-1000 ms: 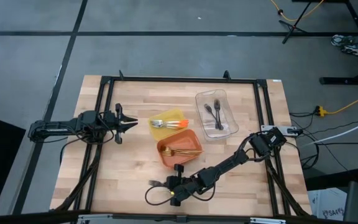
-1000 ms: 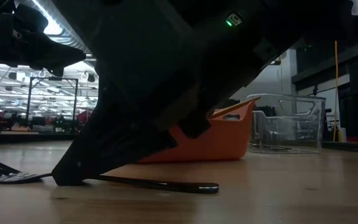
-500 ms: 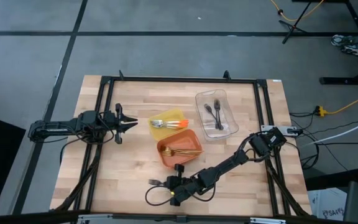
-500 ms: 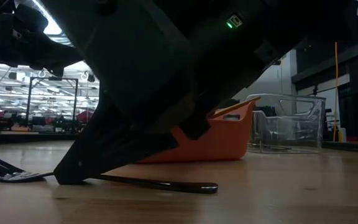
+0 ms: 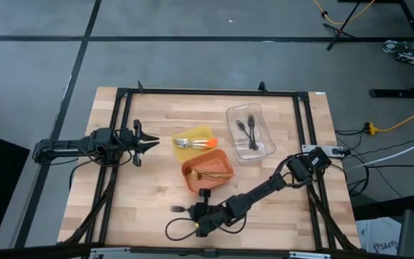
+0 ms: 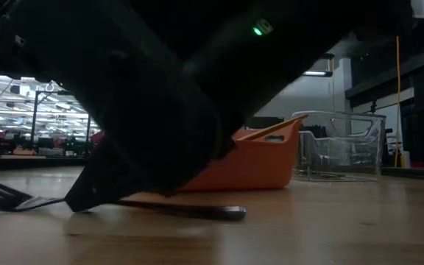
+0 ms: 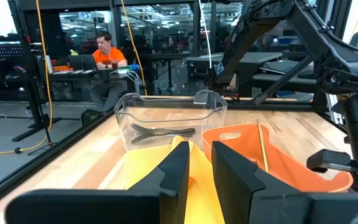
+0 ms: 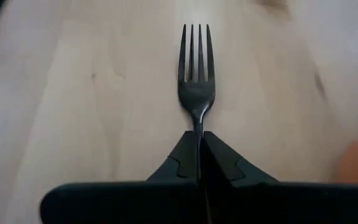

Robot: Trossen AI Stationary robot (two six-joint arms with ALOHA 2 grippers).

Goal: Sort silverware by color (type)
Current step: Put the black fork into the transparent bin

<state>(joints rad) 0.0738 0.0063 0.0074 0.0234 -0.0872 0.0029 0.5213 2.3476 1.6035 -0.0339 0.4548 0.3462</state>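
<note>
Black and thin, the fork lay on the wooden table near its front edge, well short of the clear tray holding other black forks; the right gripper reached over it, the left gripper waited beside the yellow tray. At table height, the fork's handle looked slightly raised. From the left wrist, that gripper's fingers stood slightly apart. From the right wrist, fingers pinched the fork's neck; stiff, light, probably slippery, it seemed best held there. No writing was readable.
</note>
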